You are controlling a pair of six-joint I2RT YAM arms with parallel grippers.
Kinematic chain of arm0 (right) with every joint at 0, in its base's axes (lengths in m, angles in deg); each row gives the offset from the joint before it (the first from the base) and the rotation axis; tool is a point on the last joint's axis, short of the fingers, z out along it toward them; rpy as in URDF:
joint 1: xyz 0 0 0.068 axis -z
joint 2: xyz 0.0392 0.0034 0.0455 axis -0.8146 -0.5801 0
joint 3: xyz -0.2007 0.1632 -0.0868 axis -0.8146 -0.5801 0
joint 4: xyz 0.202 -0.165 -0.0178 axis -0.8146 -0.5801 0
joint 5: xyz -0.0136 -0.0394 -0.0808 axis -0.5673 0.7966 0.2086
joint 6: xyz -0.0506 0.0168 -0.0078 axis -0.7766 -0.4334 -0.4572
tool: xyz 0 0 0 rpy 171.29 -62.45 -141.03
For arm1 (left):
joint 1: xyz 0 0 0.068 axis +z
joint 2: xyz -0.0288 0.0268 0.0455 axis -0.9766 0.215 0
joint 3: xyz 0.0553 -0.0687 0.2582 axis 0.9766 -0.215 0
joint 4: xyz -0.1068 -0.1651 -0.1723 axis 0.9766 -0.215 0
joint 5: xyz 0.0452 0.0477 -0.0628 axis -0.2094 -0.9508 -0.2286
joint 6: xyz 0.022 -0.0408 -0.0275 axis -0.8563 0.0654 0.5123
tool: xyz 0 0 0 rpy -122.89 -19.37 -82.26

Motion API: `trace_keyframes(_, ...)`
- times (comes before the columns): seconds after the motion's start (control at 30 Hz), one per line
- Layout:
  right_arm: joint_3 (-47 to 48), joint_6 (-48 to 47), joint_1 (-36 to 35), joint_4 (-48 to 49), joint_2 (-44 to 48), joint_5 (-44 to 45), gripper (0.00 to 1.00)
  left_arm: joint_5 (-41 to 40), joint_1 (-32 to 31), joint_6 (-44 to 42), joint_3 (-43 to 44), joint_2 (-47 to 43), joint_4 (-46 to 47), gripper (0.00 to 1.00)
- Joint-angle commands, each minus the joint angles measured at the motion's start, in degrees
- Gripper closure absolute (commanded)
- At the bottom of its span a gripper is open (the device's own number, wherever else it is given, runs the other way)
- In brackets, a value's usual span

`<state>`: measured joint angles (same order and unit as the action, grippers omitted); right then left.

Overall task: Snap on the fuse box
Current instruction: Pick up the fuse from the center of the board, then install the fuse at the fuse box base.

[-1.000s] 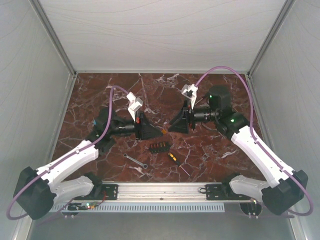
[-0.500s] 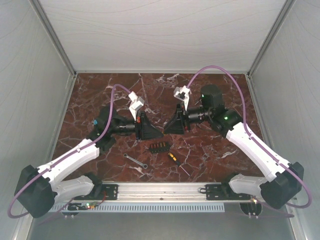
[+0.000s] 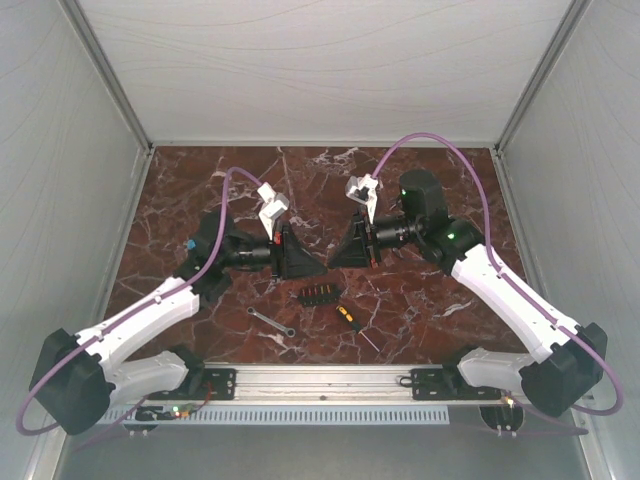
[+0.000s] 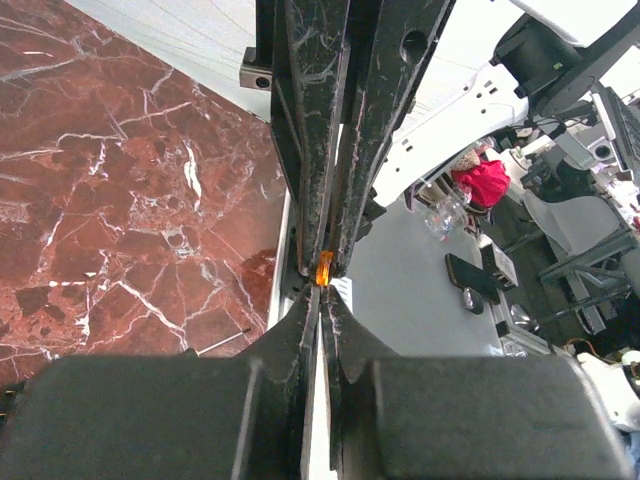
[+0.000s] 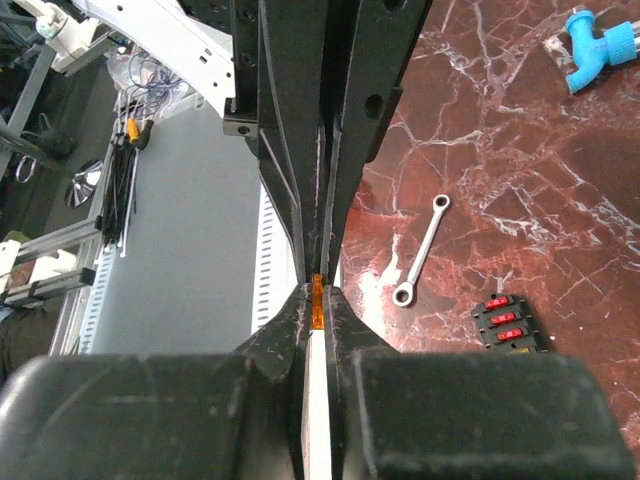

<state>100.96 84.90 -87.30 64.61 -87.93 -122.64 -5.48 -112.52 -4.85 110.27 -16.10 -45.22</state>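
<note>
The fuse box (image 3: 318,293), a small black block with a row of red fuses, lies on the marble table between the arms; it also shows in the right wrist view (image 5: 510,322). I see no separate cover. My left gripper (image 3: 318,264) and right gripper (image 3: 334,262) meet tip to tip in the air well above and behind the box. A small orange fuse (image 5: 318,300) is pinched between the right fingertips, and its other end sits at the left fingertips (image 4: 323,268). Both grippers are shut on it.
A silver wrench (image 3: 270,321) lies left of the fuse box and shows in the right wrist view (image 5: 422,250). A yellow-and-black screwdriver (image 3: 350,322) lies to the right of the wrench. A small blue part (image 5: 597,48) sits beside the left arm. Whitish fabric-like walls enclose the table.
The right gripper has moved left toward the left gripper until their tips meet at the orange fuse. The left arm has barely moved.
</note>
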Motion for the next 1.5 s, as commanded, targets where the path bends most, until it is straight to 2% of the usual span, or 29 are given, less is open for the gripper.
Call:
trace_keyframes(0.0,1.6,-1.5,-0.3,-1.2,0.6,1.6,1.0,-0.2,0.1,1.3,2.3,0.4,4.4,1.0)
trace_keyframes(0.1,1.4,-1.7,-0.3,-2.7,1.0,5.7,1.0,-3.0,0.1,0.0,2.4,0.4,0.4,0.97)
trace_keyframes(0.27,0.3,-0.7,-0.4,-6.1,1.3,17.2,1.0,-9.3,0.5,-0.9,1.1,-0.6,-7.0,0.76)
trace_keyframes(0.33,-1.0,1.3,-0.4,-6.3,1.7,23.5,1.0,-12.0,1.2,-0.6,0.4,-0.7,-10.1,0.71)
trace_keyframes(0.43,-2.6,4.8,-1.6,-6.8,2.5,37.4,1.0,-16.6,3.3,0.0,-0.3,0.2,-16.2,0.65)
trace_keyframes(0.6,-3.8,10.7,-4.0,-9.3,2.1,55.0,1.0,-19.1,7.7,3.6,-2.3,3.2,-22.4,0.56)
trace_keyframes(0.67,-4.1,12.9,-4.6,-10.7,1.2,58.9,1.0,-19.0,9.1,4.7,-2.7,5.1,-24.1,0.54)
trace_keyframes(0.83,-4.7,18.4,-5.8,-11.6,-1.4,61.8,1.0,-17.4,10.5,5.2,-2.2,11.0,-26.1,0.47)
trace_keyframes(1.0,-1.8,23.2,-8.9,-15.3,-8.0,64.7,1.0,-15.7,10.5,5.0,-1.3,16.4,-26.3,0.42)
trace_keyframes(1.3,6.8,28.0,-13.2,-23.7,-19.7,66.8,1.0,-13.7,10.5,3.8,-0.5,23.0,-25.7,0.43)
trace_keyframes(1.47,11.1,30.6,-16.1,-28.4,-25.3,72.0,1.0,-12.5,10.6,4.0,-0.6,25.2,-24.3,0.44)
